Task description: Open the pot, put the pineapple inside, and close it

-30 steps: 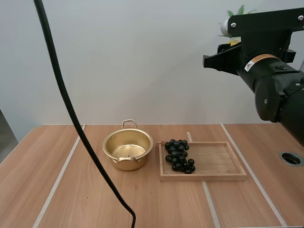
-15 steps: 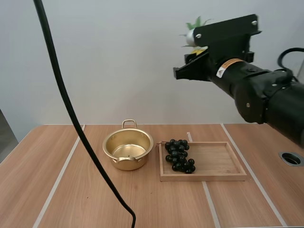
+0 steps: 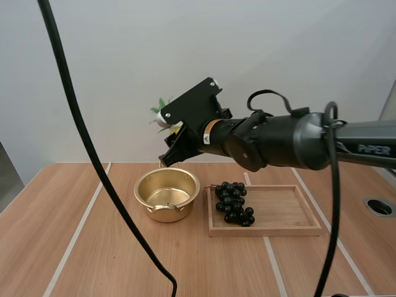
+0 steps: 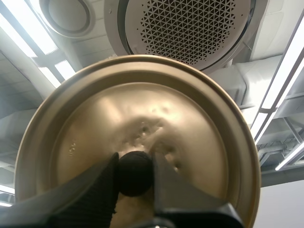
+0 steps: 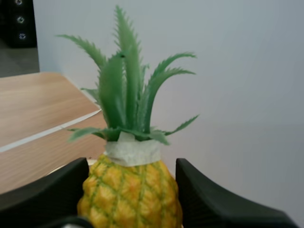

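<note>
Placing step in hand: holding yellow, green-leaved toy pineapple [image 5: 128, 190] pinched in right claw [image 5: 130, 183], up near open golden metal pot [image 3: 162, 213]. Gripping black knob [image 4: 135, 173] of round golden lid [image 4: 185, 118], pinched in left claw [image 4: 135, 180]. Next, likely: lower into pot, release.

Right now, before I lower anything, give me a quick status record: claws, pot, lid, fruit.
gold metal pot: open, empty, on the wooden table
right claw: shut on yellow pineapple with green leaves, raised near the pot's far rim
left claw: pinching black knob of round gold lid, off the pot
black grape bunch: on rectangular wooden tray, left end
</note>
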`<move>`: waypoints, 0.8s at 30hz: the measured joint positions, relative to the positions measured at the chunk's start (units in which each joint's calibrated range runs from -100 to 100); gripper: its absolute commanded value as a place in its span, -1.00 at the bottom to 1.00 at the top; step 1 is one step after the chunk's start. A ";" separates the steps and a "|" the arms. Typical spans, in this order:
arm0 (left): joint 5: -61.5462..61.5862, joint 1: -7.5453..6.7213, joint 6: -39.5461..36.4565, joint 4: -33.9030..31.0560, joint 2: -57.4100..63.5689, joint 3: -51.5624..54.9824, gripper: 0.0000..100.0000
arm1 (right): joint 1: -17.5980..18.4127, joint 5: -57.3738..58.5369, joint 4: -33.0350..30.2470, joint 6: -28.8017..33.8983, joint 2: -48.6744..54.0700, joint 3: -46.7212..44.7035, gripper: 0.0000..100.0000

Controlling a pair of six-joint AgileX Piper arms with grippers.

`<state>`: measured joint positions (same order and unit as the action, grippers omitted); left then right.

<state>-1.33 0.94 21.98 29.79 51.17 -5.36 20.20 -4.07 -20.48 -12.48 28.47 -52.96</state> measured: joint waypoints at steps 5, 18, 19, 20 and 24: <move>1.33 0.02 0.00 0.00 0.00 0.00 -1.00 | 0.36 5.71 -0.02 0.00 -9.68 2.03 -1.00; 1.33 0.10 0.00 0.00 0.00 0.00 -1.00 | 0.40 19.40 1.80 -0.19 -23.46 14.79 -1.00; 1.33 0.10 0.00 0.00 0.00 0.00 -1.00 | 0.40 20.10 1.80 -0.56 -24.15 15.03 -1.00; 1.33 0.10 0.00 0.00 0.00 0.00 -1.00 | 0.40 20.96 1.80 -1.23 -24.80 15.33 -1.00; 1.33 0.10 0.00 0.00 0.00 0.00 -1.00 | 0.46 24.06 3.38 -5.07 -26.96 15.48 -1.00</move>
<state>0.00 1.04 21.98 29.79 51.17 -5.36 20.66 19.99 -17.10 -17.55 1.50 -37.48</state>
